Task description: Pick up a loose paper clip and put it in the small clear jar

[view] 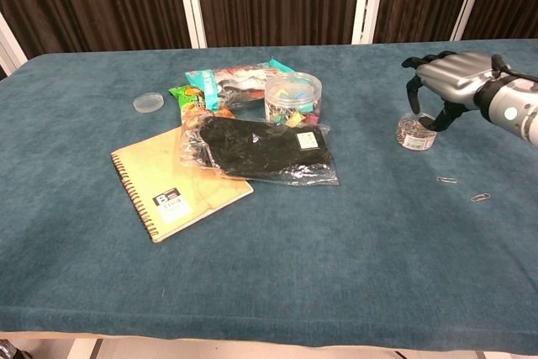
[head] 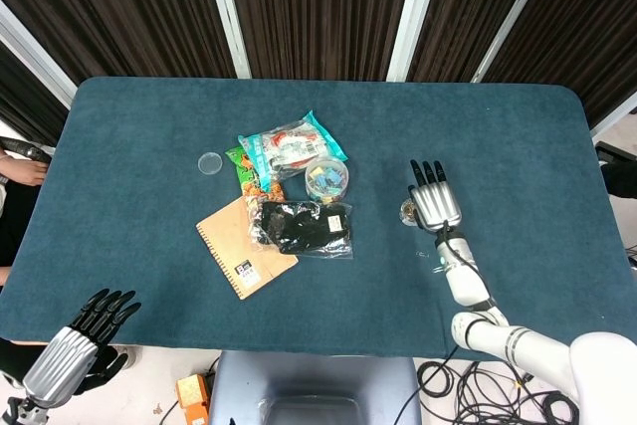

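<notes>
Head view is showing the right hand (head: pixel 436 203) hovering beside the small clear jar (head: pixel 408 211), while chest view is showing its fingers (view: pixel 418 83) curling empty above the jar (view: pixel 416 131), paper clips (view: pixel 446 180) lying nearer on the table (view: pixel 336 258).

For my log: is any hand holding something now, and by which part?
Not the right hand: its curled fingers hang over the jar, empty. The left hand holds nothing.
</notes>
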`<state>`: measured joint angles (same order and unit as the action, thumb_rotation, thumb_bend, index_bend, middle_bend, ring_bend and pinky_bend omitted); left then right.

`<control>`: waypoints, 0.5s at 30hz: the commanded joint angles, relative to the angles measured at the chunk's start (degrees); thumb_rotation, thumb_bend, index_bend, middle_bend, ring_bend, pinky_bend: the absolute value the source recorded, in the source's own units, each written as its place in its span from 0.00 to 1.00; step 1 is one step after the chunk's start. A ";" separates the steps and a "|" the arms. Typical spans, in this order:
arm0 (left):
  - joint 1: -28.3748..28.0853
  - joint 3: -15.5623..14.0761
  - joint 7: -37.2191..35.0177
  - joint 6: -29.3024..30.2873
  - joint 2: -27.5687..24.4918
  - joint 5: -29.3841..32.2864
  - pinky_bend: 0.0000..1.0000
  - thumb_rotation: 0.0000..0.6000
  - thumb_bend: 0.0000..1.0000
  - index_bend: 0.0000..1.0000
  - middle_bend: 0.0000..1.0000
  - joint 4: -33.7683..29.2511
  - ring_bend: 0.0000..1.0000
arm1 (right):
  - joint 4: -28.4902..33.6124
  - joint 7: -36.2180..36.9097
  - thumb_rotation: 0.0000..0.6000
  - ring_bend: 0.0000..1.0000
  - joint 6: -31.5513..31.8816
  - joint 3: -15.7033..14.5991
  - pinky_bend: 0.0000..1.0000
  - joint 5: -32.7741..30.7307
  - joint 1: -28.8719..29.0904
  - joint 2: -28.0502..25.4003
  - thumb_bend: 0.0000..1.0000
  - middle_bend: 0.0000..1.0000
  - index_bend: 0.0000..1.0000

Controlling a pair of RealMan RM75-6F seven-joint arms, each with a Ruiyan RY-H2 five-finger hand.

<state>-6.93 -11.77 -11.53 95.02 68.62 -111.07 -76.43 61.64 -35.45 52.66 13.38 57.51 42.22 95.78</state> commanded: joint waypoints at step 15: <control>4.46 2.99 4.36 -2.00 -2.59 13.17 0.00 1.00 0.37 0.00 0.00 -6.27 0.00 | 30.16 21.83 1.00 0.00 35.90 -18.50 0.00 26.43 -30.06 -26.12 0.36 0.00 0.00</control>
<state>-3.94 -9.94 -11.99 96.52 67.52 -102.99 -77.91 89.84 -20.74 78.22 1.70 76.88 21.89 74.56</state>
